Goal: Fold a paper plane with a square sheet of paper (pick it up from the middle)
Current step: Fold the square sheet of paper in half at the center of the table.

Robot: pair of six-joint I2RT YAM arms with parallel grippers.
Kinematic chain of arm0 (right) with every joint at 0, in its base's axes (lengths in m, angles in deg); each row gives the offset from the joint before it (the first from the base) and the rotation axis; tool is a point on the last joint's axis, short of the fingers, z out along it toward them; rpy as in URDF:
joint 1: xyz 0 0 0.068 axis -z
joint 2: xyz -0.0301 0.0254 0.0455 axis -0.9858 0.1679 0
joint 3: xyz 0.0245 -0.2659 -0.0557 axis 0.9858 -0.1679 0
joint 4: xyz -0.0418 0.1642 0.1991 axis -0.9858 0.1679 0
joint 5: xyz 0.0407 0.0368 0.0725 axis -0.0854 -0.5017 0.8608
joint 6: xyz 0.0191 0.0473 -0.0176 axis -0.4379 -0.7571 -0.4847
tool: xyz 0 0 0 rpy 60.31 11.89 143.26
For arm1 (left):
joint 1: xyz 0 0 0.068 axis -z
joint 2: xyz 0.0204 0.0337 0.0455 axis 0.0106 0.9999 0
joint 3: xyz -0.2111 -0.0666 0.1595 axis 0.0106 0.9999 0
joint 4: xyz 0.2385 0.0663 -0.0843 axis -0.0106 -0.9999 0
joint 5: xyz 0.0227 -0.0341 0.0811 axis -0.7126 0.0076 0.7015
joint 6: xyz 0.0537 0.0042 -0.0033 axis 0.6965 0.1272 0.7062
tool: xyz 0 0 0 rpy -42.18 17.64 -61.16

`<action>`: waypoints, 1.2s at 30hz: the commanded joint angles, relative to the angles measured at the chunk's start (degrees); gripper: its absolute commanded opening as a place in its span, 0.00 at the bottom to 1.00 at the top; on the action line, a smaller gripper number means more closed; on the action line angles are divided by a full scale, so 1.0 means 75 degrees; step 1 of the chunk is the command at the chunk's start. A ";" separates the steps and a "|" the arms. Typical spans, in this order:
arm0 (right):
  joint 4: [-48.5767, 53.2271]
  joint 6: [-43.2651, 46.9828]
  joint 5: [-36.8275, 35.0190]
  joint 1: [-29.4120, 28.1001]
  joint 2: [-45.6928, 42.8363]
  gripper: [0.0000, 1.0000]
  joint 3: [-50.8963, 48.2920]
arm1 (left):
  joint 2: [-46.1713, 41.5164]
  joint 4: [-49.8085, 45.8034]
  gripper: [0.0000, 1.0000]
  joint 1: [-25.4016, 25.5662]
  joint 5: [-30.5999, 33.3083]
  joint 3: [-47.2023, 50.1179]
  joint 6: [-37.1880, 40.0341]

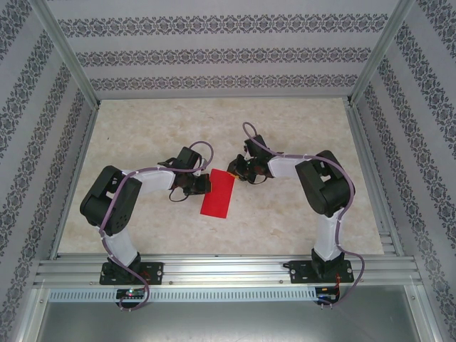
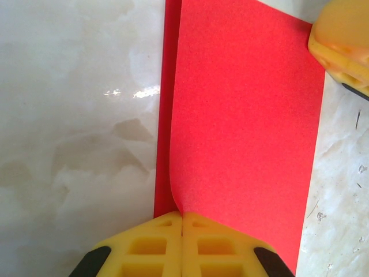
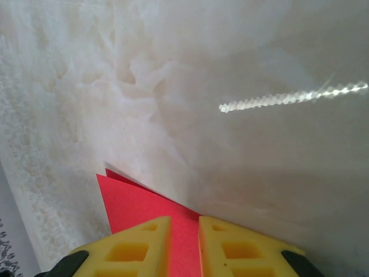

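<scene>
Mid-bench [image 1: 299, 128] lies the sheet [image 1: 218, 193], folded double. The left tool [image 2: 182, 219] is clamped on the top layer's edge. The right tool [image 3: 184, 225], jaws a slit apart, sits over a corner. If that corner slips, a left pull would likely skew the crease.

In your left wrist view the square sheet of paper [image 2: 242, 133] runs off the top edge, and its near end is hidden behind the left gripper [image 2: 182, 231]. In the right wrist view the right gripper [image 3: 184, 231] covers all but a corner of it; you can't tell whether it grips.
</scene>
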 commanded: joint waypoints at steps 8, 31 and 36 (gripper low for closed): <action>0.0240 0.0258 -0.0215 0.0028 -0.0413 0.22 0.0024 | 0.0527 -0.0772 0.07 0.0116 0.0405 0.0206 0.0168; 0.0061 0.0115 -0.0164 -0.0047 -0.0609 0.22 0.0066 | 0.0446 -0.0786 0.07 0.0121 0.0530 0.0271 0.0225; 0.0428 0.0389 -0.0438 -0.0025 -0.0131 0.22 0.0294 | 0.0471 -0.0797 0.07 0.0116 0.0516 0.0267 0.0225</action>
